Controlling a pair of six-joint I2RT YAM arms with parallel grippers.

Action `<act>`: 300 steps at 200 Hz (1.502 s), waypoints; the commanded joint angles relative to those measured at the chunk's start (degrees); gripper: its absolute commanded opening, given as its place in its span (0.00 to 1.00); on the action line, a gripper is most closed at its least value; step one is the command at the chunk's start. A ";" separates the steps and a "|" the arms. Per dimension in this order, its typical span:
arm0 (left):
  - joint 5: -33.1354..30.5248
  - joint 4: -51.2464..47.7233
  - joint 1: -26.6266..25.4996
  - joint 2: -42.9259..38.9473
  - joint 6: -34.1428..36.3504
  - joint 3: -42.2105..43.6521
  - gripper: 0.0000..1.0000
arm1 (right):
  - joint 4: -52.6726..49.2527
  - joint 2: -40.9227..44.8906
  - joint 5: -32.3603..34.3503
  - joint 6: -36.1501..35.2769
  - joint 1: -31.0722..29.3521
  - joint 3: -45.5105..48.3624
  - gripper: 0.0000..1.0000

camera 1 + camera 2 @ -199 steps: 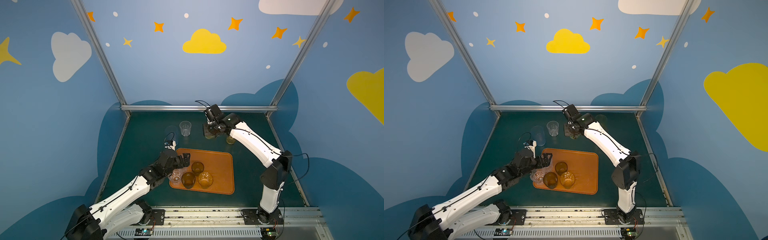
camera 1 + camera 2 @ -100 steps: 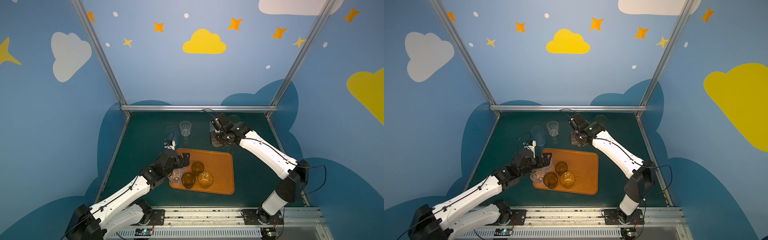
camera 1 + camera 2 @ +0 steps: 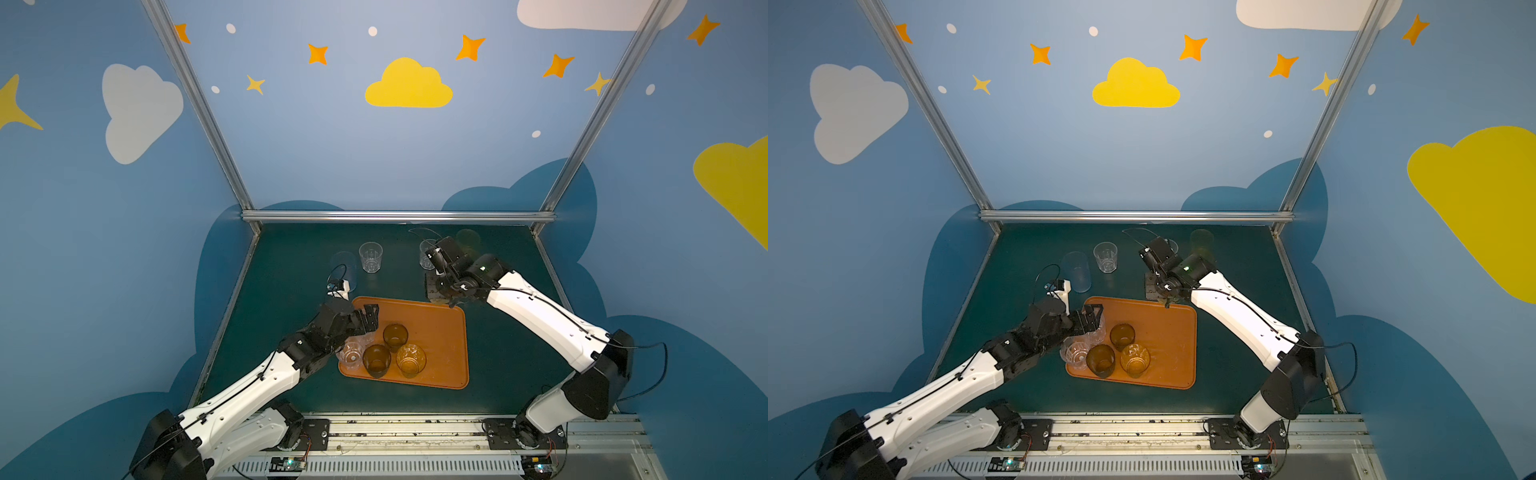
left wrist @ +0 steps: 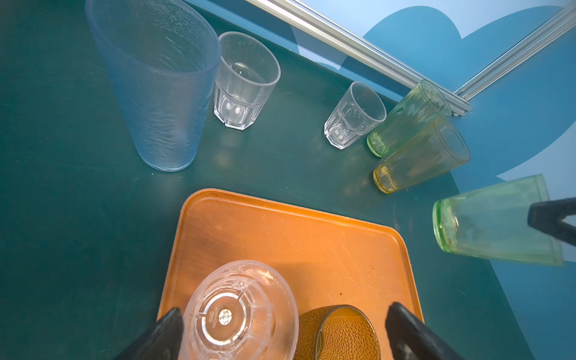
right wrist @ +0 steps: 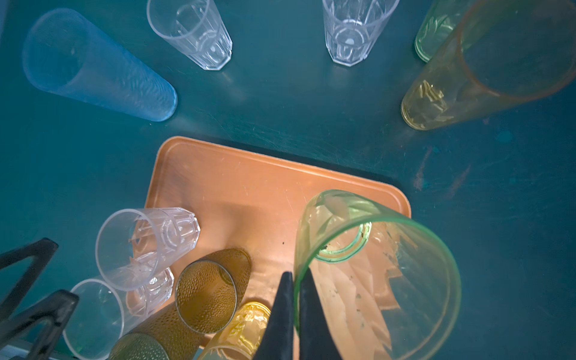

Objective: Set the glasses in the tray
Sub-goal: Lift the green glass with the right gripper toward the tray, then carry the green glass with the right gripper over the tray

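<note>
Right wrist view: my right hand (image 5: pixel 296 276) is clamped on the rim of a tall green glass (image 5: pixel 389 265), over or just beyond the 1 o'clock corner of the tray (image 5: pixel 237 187); I can't quite tell which.
Other arm: my left hand (image 3: pixel 368 320) is spread wide and empty above the tray's 10 o'clock side.
Done: five stand in the tray: clear pair (image 3: pixel 352 354), brown pair (image 3: pixel 376 360), amber glass (image 3: pixel 410 360).
Left: the held one, plus five on the worktop (image 3: pixel 291 257) from 11 to 1 o'clock: frosted blue tumbler (image 3: pixel 345 266), two faceted tumblers (image 3: pixel 370 257), tall green glass (image 4: pixel 408 118), yellow glass (image 4: pixel 420 156).
Changed: a second ago my right hand was farther back toward 12; now it is nearer the tray. My left hand hasn't budged.
</note>
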State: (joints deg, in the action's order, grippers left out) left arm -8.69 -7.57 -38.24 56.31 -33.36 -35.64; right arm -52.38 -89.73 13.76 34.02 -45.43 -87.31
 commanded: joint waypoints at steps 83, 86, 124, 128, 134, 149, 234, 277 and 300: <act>0.51 1.86 0.40 1.54 -1.08 1.37 1.00 | -2.86 2.63 0.19 5.12 -3.08 3.81 0.00; 0.58 1.86 0.32 1.62 -1.07 1.36 1.00 | -2.76 2.61 -0.06 5.17 -3.17 3.99 0.00; 0.95 1.86 0.35 2.21 -1.17 1.18 1.00 | -2.47 1.76 -1.93 6.76 -3.93 5.01 0.00; 0.95 1.86 0.36 2.21 -1.18 1.18 1.00 | -2.47 1.68 -2.02 6.99 -4.07 5.04 0.00; 0.95 1.90 0.40 2.19 -1.18 1.18 1.00 | -2.25 1.54 -2.32 7.24 -4.23 5.18 0.00; 0.89 1.48 0.39 1.89 -1.22 1.12 1.00 | -1.59 1.27 -3.38 7.60 -4.57 5.51 0.00; 0.63 1.54 0.44 -0.65 -2.20 2.15 1.00 | -1.16 0.17 -3.95 10.93 -6.94 8.17 0.00; 4.06 6.70 0.36 -4.24 -2.47 6.66 1.00 | -0.09 -1.55 -5.76 11.77 -7.57 8.57 0.00; 3.89 7.62 0.45 -4.38 -2.32 7.39 1.00 | 0.03 -3.00 -7.43 11.34 -7.57 7.68 0.00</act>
State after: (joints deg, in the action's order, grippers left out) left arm -5.61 -2.61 -38.00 52.29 -35.46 -28.77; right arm -52.86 -91.07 8.32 45.04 -52.66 -79.07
